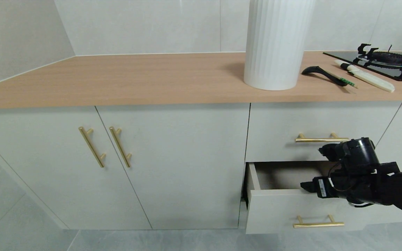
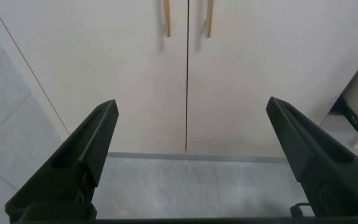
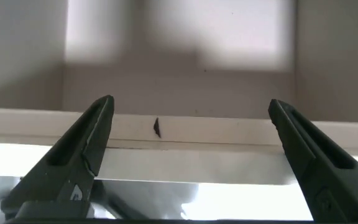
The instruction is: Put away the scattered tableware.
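On the wooden counter (image 1: 134, 78) at the right lie a black spoon (image 1: 321, 74), green-ended chopsticks (image 1: 347, 82) and a white-sheathed knife (image 1: 365, 76). Below them the lower drawer (image 1: 277, 205) is pulled open, and its inside looks bare. My right gripper (image 1: 318, 169) hangs open at the drawer's front edge with nothing between its fingers. In the right wrist view the right gripper (image 3: 190, 106) faces the drawer's rim (image 3: 191, 127). My left gripper (image 2: 191, 106) is open and holds nothing, low in front of the double cabinet doors (image 2: 187, 74).
A tall white ribbed vessel (image 1: 276, 42) stands on the counter left of the utensils. A black gas hob (image 1: 386, 59) sits at the far right. The upper drawer (image 1: 321, 139) is closed. Two gold handles (image 1: 105, 146) stick out from the cabinet doors. Grey floor lies below.
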Available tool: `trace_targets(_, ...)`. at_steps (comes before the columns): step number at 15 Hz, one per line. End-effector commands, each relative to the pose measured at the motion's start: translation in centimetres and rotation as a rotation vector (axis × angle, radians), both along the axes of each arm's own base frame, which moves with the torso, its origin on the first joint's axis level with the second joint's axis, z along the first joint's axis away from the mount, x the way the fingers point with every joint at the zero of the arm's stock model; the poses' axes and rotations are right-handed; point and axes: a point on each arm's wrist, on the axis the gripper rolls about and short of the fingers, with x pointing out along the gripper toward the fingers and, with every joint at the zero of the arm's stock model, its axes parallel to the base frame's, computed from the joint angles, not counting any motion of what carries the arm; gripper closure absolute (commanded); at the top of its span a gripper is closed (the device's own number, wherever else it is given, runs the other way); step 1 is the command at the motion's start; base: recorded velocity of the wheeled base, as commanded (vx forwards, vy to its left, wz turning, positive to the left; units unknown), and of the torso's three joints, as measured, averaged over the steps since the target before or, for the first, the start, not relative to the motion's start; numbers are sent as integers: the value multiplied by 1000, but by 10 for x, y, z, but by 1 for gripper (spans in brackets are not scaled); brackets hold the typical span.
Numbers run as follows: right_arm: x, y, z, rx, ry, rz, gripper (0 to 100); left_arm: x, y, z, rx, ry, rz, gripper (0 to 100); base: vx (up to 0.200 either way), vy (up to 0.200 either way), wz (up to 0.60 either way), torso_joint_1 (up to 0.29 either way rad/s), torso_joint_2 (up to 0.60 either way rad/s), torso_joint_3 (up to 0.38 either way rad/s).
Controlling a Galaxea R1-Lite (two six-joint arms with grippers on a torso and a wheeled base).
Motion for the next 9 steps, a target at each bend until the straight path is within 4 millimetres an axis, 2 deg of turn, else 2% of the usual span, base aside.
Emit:
trace_targets(1,-6,-1,9,-1,-5,8,0,0,0,0,-1,2,0,0,0,0,0,0,0,0)
trace_targets(9,-26,-1,16,-103,287,68,0,0,0,0,-1,2,0,0,0,0,0,0,0,0)
